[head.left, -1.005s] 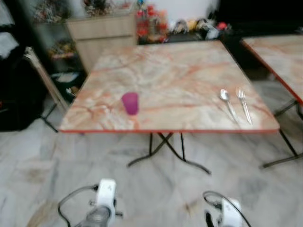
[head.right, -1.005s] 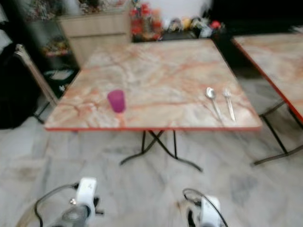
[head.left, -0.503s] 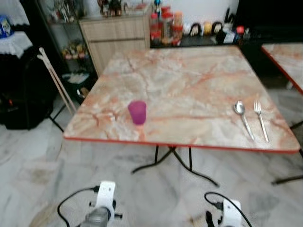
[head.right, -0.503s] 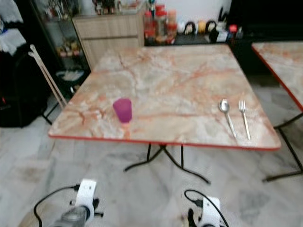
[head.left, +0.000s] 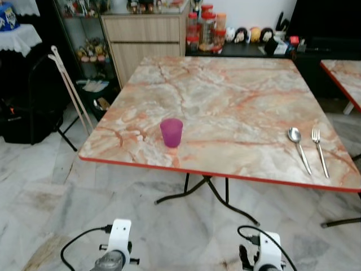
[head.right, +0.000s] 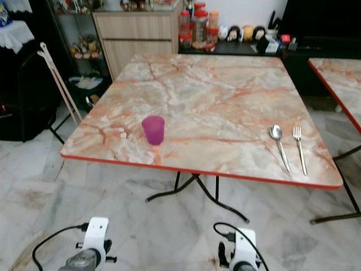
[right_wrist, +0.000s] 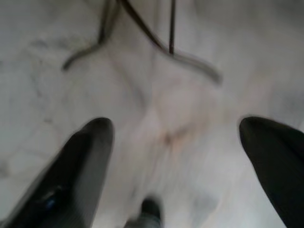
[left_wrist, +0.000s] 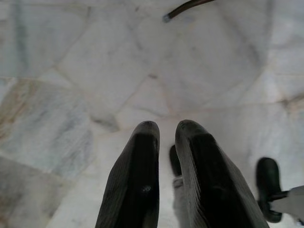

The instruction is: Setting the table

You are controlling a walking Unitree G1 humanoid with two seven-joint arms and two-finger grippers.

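A table stands ahead of the robot on a tiled floor. On it, near the front edge and toward the left, a cup stands upright. Well apart from it, near the front right corner, a spoon and a fork lie side by side — spoon to the left, fork to the right, not touching. A second table stands to the right. Behind the first table sits a cabinet at the left, with jars just beside it on the right. Further left, a chair stands — beside the table's left edge.
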